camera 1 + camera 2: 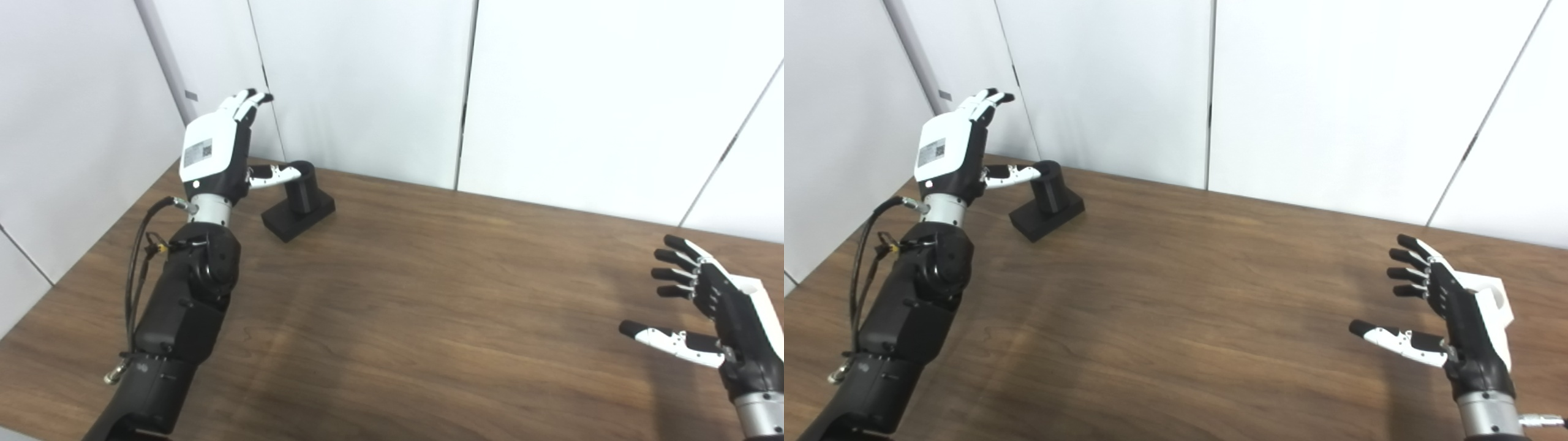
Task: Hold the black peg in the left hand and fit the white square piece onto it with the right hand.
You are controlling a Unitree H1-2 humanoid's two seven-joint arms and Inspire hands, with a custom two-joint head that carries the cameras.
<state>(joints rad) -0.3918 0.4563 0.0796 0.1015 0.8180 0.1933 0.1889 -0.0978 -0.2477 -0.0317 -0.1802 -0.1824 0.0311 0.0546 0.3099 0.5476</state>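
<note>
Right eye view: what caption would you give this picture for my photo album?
Both open, the left robot hand reaches the black peg while the right robot hand hovers beside the white square piece.

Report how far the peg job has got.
Done: nothing yet. The black peg stands on the table, unheld. In hand: the left hand is open beside the peg, thumb by its top; the right hand is open in front of the white square piece. Left: grasp both, then fit the piece on the peg.
</note>
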